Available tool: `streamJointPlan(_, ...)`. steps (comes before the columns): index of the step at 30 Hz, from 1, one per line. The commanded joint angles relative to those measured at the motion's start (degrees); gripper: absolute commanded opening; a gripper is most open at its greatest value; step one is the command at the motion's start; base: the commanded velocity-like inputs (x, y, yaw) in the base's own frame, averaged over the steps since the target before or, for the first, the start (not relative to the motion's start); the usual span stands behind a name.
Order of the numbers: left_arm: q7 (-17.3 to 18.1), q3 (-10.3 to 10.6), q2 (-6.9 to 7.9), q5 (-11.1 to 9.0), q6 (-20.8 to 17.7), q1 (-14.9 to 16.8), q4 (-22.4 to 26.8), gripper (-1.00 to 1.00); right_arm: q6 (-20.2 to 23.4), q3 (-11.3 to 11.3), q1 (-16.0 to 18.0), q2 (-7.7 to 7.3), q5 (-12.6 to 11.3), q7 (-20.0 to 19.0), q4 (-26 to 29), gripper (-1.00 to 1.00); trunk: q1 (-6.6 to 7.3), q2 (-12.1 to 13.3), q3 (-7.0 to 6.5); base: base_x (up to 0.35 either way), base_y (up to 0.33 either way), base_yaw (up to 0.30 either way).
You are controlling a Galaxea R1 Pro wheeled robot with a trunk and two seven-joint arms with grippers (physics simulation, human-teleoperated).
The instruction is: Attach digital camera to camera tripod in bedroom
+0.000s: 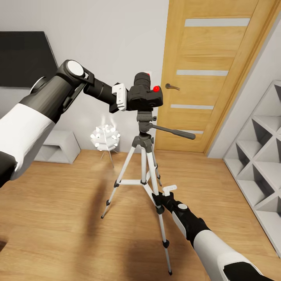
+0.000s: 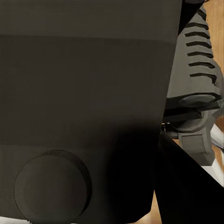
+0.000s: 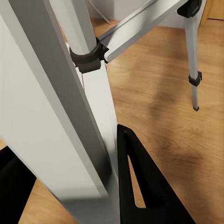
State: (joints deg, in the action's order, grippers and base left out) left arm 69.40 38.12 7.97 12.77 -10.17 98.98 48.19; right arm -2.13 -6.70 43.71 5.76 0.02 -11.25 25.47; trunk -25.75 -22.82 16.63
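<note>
— Where does the job stand?

— In the bedroom, the camera tripod point(image 1: 143, 171) stands on the plank floor point(image 1: 62, 218) before the oak door point(image 1: 210, 74). The digital camera point(image 1: 145, 95) sits right over the tripod's head point(image 1: 143, 117), seemingly touching it. This looks like the seating step.

— Who holds what?

— The left pincer point(image 1: 125, 97) is clamped on the camera's side; the left wrist view shows the black body point(image 2: 84, 93) pressed close, with the tripod head point(image 2: 196, 107) just beyond. The right pincer point(image 1: 160, 197) is at a front leg; its dark finger point(image 3: 140, 186) lies against the silver tube point(image 3: 100, 107), so it looks closed on the leg, steadying it.

— Next move?

— Probably a small, level press down onto the mount, then letting go gently. I can't tell whether it has locked yet.
</note>
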Motion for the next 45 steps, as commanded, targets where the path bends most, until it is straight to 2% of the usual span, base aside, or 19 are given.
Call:
streamJointPlan(1,0.2,0.1,0.06,0.1,-0.5,0.1,0.1,-1.00,-0.2,-0.4,0.1,-0.01,3.0,0.7,-0.2,-1.00,-0.03,-0.1,0.11,0.000,0.000,0.000)
streamJointPlan(10,0.2,0.1,0.03,0.1,-0.7,0.1,-0.1,-1.00,-0.2,-0.4,0.1,-0.04,3.0,0.7,-0.2,-1.00,-0.03,-0.1,0.11,0.000,0.000,0.000)
streamJointPlan(11,0.2,0.1,0.03,0.1,-0.7,0.1,-0.2,1.00,-0.2,-0.4,0.1,-0.04,3.0,0.7,-0.2,-1.00,-0.03,-0.1,0.11,0.000,0.000,0.000)
streamJointPlan(45,-0.3,-0.5,0.20,-0.2,-1.7,0.1,-0.9,1.00,-0.2,-0.4,0.1,-0.04,3.0,0.7,-0.2,-1.00,-0.03,-0.1,0.11,0.000,0.000,0.000)
